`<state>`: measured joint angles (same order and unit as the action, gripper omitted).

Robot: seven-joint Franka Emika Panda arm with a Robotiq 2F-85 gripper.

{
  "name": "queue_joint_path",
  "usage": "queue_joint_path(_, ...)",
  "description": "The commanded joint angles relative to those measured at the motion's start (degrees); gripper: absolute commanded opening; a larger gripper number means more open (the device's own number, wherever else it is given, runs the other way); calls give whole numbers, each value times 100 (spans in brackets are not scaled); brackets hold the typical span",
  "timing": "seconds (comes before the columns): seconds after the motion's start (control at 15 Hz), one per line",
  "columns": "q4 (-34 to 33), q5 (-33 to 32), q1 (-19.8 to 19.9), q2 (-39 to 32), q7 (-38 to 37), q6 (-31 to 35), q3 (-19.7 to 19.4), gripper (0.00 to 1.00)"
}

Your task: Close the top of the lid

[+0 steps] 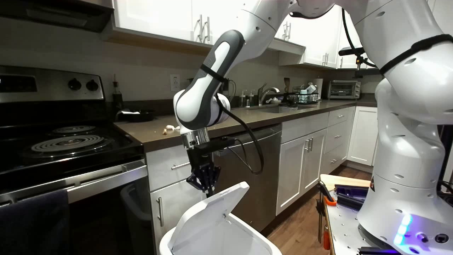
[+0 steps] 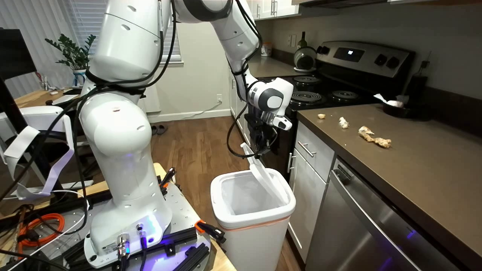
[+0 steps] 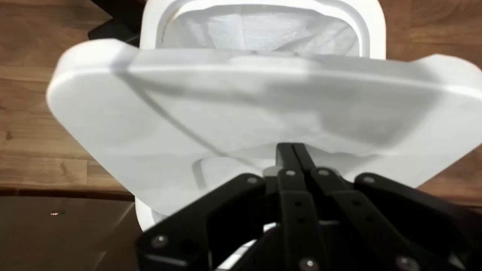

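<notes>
The white lid stands tilted up from the white bin in both exterior views; the lid rises over the bin's opening. The bin's rim is open below it. In the wrist view the lid fills the middle, with part of the bin rim beyond it. My gripper points down at the outer side of the lid, close to its upper part. Its fingertips are together with nothing between them. I cannot tell whether they touch the lid. The gripper partly overlaps the lid.
A white cabinet and a steel dishwasher stand beside the bin, with the stove nearby. The counter above holds food scraps. The robot's base table is on the bin's other side.
</notes>
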<state>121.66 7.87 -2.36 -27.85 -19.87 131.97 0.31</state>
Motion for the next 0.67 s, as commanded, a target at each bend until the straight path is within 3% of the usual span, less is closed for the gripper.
queue_joint_path(0.0,-94,126,61,-55,347,-320,20,5)
queue_joint_path(0.13,-149,170,43,-228,357,-113,25,5)
queue_joint_path(0.47,-180,-94,-221,-829,-75,1261,-240,5)
queue_joint_path(0.6,-132,108,-157,-1045,13,1629,-185,5)
